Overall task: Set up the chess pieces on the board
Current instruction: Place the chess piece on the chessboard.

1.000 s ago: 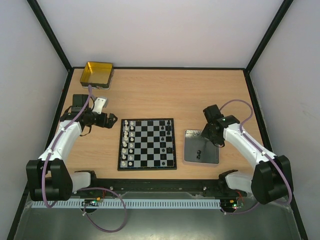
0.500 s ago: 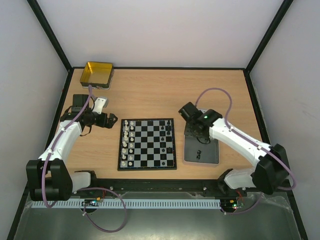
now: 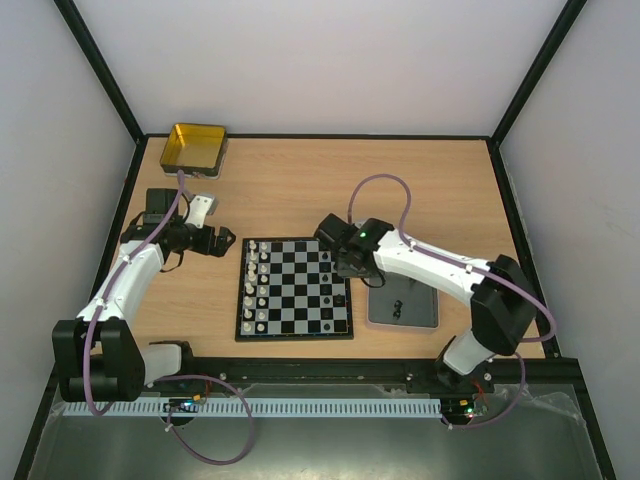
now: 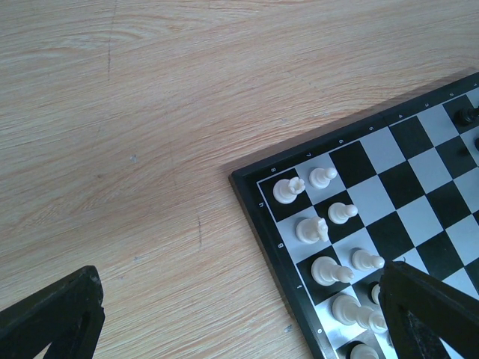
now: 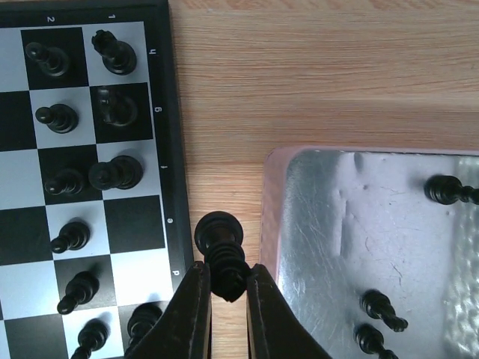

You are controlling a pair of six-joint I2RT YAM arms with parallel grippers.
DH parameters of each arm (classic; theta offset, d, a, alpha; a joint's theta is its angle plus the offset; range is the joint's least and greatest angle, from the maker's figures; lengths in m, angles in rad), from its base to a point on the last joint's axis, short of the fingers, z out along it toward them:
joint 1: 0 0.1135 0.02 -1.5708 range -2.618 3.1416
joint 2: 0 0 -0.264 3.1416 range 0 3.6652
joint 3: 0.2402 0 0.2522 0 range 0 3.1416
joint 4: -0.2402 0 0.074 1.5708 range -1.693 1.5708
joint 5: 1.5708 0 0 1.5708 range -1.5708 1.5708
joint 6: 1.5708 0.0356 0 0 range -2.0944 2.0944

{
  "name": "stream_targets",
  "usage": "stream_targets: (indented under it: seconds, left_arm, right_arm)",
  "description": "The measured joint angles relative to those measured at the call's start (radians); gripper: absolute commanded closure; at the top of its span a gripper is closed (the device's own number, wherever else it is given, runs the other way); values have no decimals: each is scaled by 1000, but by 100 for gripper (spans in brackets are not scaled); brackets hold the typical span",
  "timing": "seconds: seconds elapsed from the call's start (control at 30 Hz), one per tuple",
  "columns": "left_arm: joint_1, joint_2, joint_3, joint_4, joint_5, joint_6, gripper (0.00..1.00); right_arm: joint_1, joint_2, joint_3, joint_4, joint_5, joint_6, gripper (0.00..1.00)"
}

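The right gripper [image 5: 224, 288] was clamped on a black piece [image 5: 219, 243] (tall, its head toward 6 o'clock), held over the table [image 5: 299, 75] strip between the board [image 5: 171, 112] at 9 o'clock and the grey tray [image 5: 314, 224] at 3 o'clock. Other black pieces [image 5: 112, 173] stood on the board's nearest squares; three more lay in the tray. The left gripper [image 3: 226, 243], fingers spread wide, sat at the board's 9 o'clock side, near the white pieces [image 4: 311, 229].

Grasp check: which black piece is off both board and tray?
The piece pinched in the right gripper, over the wood between board and grey tray; all others sit on squares or in the tray.
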Motion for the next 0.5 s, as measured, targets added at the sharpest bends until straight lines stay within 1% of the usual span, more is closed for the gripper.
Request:
stream_targets:
  seconds: [0.5]
  left_arm:
    - [0, -2, 0, 0, 0, 0, 0]
  right_arm:
    - [68, 134, 90, 4, 16, -8, 92]
